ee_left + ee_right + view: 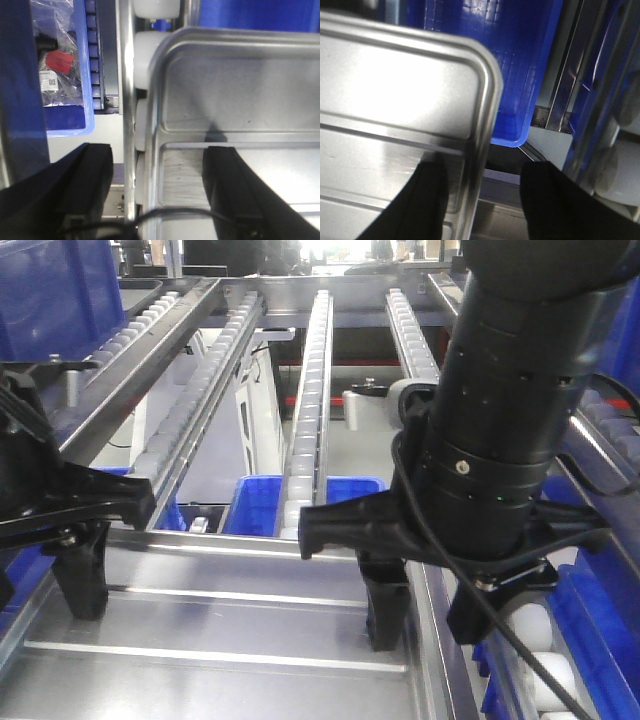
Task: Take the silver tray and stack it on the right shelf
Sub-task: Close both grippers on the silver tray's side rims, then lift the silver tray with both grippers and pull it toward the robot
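Note:
The silver tray point(220, 630) lies flat at the near end of the middle roller lanes, its two ribs running left to right. My left gripper point(40, 580) is open and straddles the tray's left rim, one finger inside the tray and one outside. In the left wrist view the left gripper point(157, 190) spans the tray's rim point(160, 100) and the shelf rail point(125, 75) without touching. My right gripper point(430, 615) is open astride the right rim; in the right wrist view the right gripper point(482, 200) has the tray's rim point(487, 100) between its spread fingers.
Blue bins point(255, 505) sit below the roller lanes, also showing in the right wrist view point(485, 60). A blue bin with bagged parts point(60, 65) lies left of the rail. White rollers point(150, 50) show under the tray's corner. A blue crate point(50, 300) stands far left.

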`<state>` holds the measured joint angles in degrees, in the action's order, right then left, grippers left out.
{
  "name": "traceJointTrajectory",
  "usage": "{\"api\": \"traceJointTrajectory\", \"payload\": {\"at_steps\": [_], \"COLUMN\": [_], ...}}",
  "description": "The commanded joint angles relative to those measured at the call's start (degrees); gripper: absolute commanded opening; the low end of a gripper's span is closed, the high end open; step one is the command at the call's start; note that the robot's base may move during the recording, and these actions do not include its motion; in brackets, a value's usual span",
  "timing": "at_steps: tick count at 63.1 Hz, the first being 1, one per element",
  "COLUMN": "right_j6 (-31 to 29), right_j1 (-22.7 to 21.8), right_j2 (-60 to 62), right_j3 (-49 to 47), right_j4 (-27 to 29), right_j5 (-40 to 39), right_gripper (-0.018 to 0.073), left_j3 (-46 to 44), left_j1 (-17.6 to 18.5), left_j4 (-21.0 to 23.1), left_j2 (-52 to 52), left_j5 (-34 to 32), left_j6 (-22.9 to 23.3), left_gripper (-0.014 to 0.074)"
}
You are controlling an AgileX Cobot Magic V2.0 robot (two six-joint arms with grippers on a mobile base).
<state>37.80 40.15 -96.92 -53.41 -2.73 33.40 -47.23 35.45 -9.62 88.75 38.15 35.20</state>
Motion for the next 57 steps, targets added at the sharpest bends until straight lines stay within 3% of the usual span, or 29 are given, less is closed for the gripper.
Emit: {"api": "traceJointTrajectory", "payload": {"at_steps": [1,10,18,24,29,57], "right_j6": [-0.09,-0.09,-0.09,-0.09,-0.09,-0.09], "right_j1": [0.06,0.06,0.06,0.06,0.06,0.06], "right_j2": [1.03,0.55,0.55,0.55,0.55,6.28], "right_j3": [-1.34,-1.34,-1.34,-1.34,-1.34,-4.04], "right_j4": [-0.47,-0.47,-0.47,-0.47,-0.47,-4.63], "right_j5": [-1.89,-1.94,-1.68,-1.28,-0.91,5.66], "right_gripper": [0.0442,0.0333,0.0158,0.0044,0.0058,0.0057], "left_j3": [-1.50,-1.50,-1.50,-1.50,-1.50,-1.99], "left_j1": [0.16,0.16,0.16,0.16,0.16,0.16], "left_j4": [-0.47,-0.49,-0.49,-0.71,-1.19,-1.62], "left_j2": [-0.49,0.03,0.11,0.11,0.11,-5.30], "left_j5": [-1.48,-1.48,-1.48,-1.38,-0.76,1.34], "left_j6": [0.69,0.69,0.69,0.69,0.69,0.73], "left_gripper": [0.0316,0.0290,0.0160,0.0012,-0.0112,-0.0092]}}
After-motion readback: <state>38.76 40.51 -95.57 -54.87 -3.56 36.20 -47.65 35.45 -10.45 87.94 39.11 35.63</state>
